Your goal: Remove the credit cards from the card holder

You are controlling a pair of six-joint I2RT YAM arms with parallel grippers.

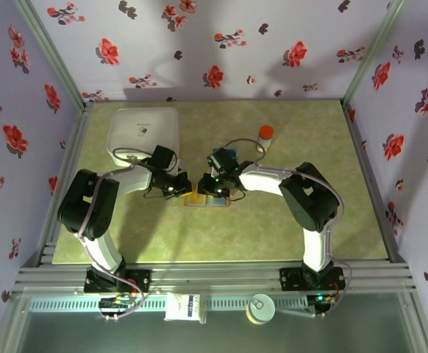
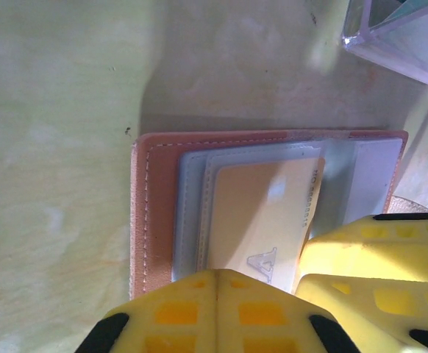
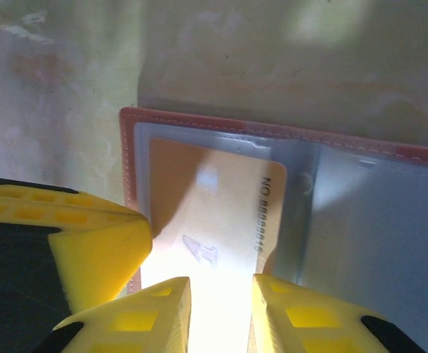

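Currently the card holder (image 2: 155, 213) lies open, a yellow card (image 3: 214, 198) in its pocket. At its left edge the left gripper (image 2: 215, 294) is clenched, seemingly pinning it. Over the card hangs the right gripper (image 3: 220, 294), fingers parted. A weak pin could let the holder drag along.

You are working in a robot test booth: flower-print panels (image 1: 214, 44) close off three sides of a pale green desk (image 1: 199, 235), and aluminium rails (image 1: 214, 278) at its near edge carry the left arm (image 1: 89, 209) and right arm (image 1: 309, 202).
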